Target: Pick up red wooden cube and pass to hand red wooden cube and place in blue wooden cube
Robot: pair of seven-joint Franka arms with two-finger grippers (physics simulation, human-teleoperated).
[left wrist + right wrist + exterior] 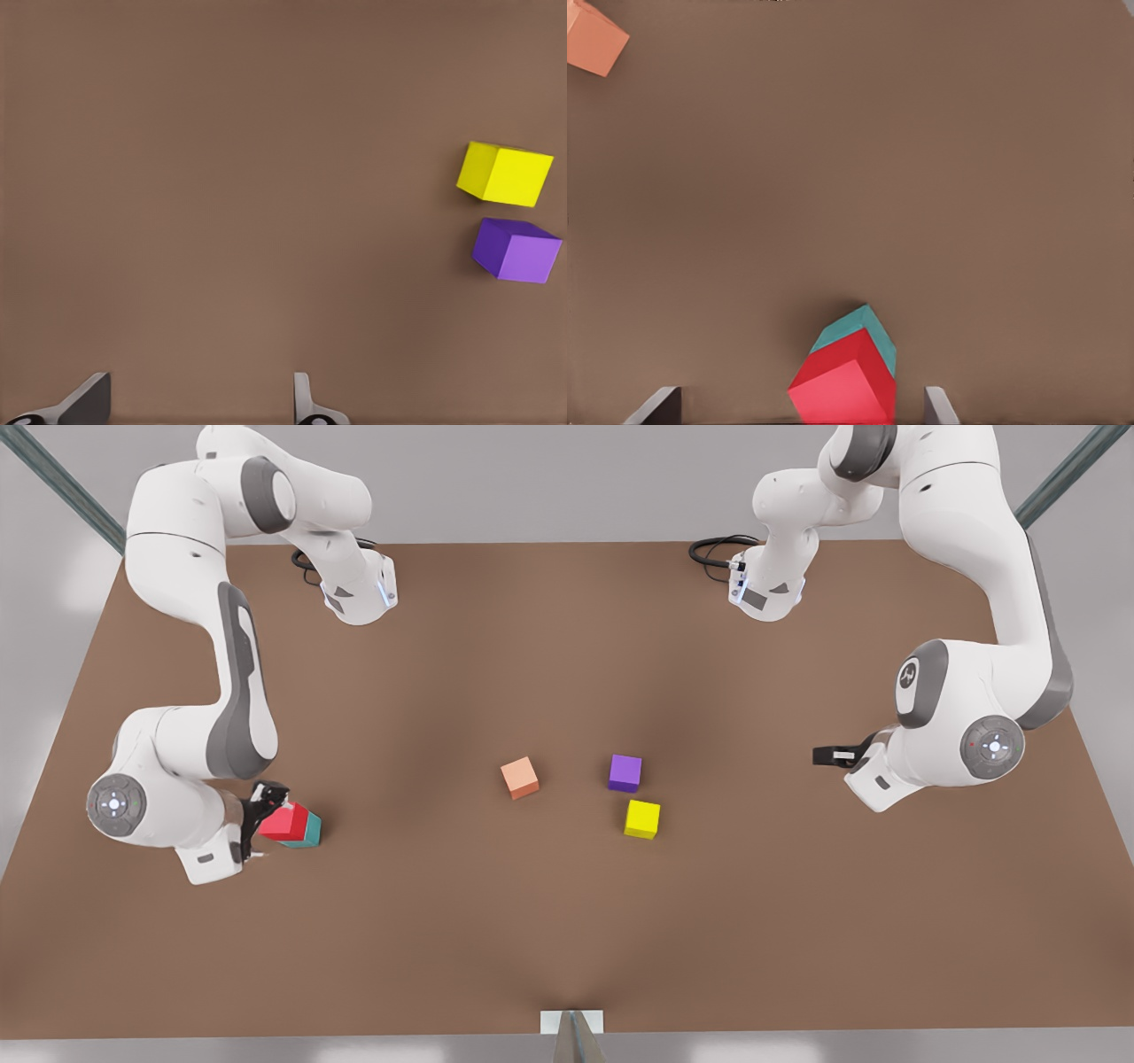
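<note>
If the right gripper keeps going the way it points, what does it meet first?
The red cube, between the open fingers of the right gripper. It appears to sit on the teal cube, which comes next, though depth is hard to judge.

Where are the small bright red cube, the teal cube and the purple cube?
Small bright red cube (283, 823), front view, its near face.
Teal cube (852, 326), right wrist view, its top face.
Purple cube (625, 771), front view, its top face.
</note>
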